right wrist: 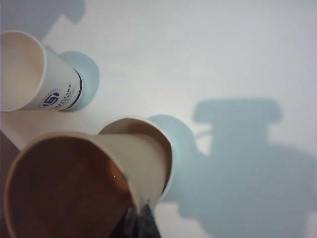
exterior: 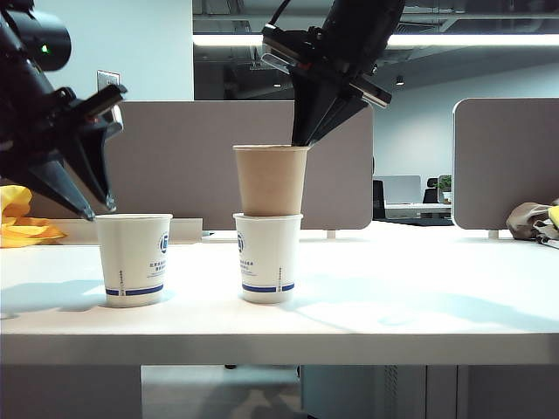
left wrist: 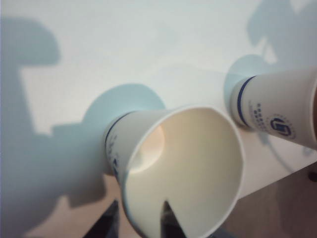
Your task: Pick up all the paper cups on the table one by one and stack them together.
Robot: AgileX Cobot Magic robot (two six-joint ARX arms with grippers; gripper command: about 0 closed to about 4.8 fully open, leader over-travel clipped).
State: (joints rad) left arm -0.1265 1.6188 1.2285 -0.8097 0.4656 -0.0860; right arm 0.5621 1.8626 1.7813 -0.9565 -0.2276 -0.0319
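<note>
Brown cup pinched at rim by right gripper, half-nested; could jam or tip. Left gripper spread astride white cup rim; could topple.

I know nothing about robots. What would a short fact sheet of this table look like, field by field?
brown cup: nested upright in the middle white cup
left white cup: standing alone on the table
right end effector: shut on the brown cup's rim
left end effector: above the left white cup's rim, fingers either side of the cup wall, not clearly gripping
stacking: one cup not yet stacked
</note>
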